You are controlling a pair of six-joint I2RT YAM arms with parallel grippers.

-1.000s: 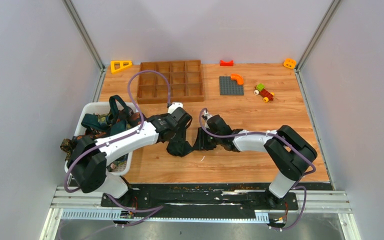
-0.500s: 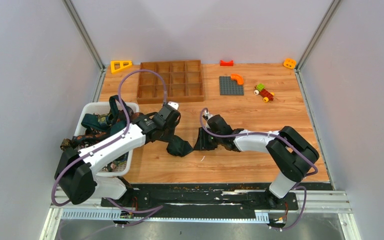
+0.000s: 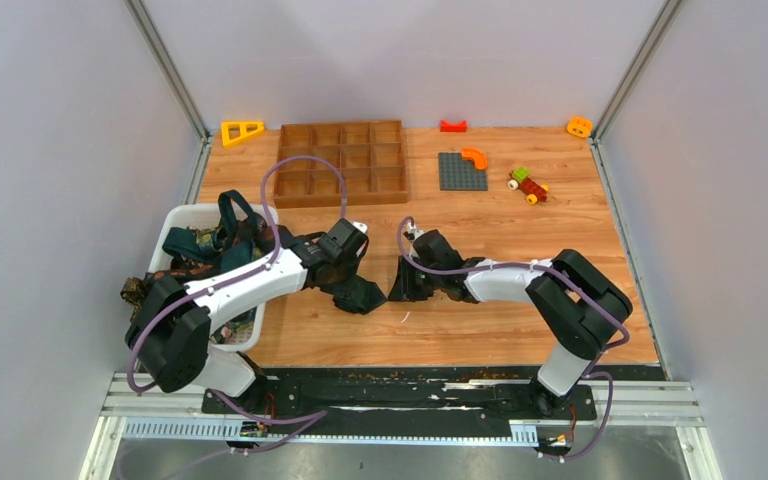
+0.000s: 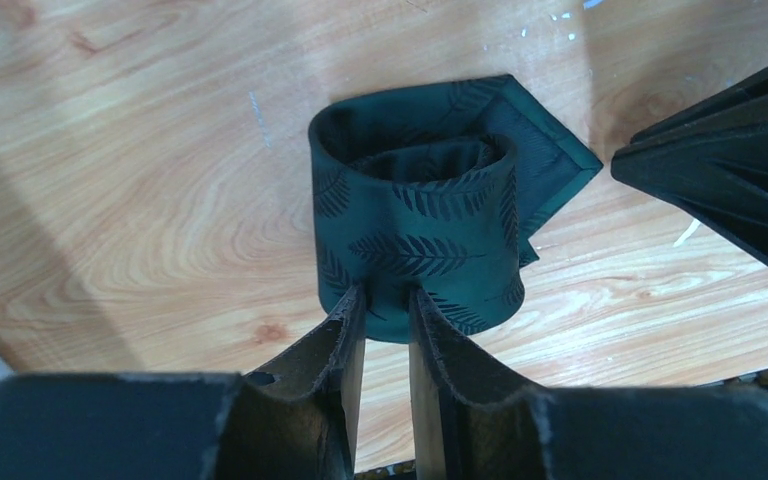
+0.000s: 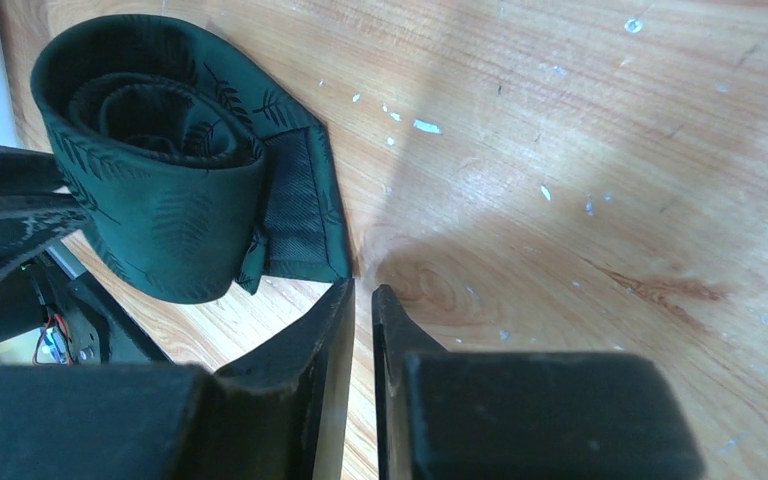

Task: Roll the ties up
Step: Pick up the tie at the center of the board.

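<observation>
Wooden table (image 3: 480, 330) carries rolled tie (image 4: 415, 240); left jaws' grip unclear.

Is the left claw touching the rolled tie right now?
Touching. The left wrist view shows the left claw with fingertips set against the rolled tie, overlapping its lower edge, no wood showing between.

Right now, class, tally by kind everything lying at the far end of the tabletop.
Wooden divided tray: 1
Grey baseplate: 1
Small plastic toys (yellow triangle, red piece, orange block, orange curve, wheeled car): 5
Total: 7
</observation>
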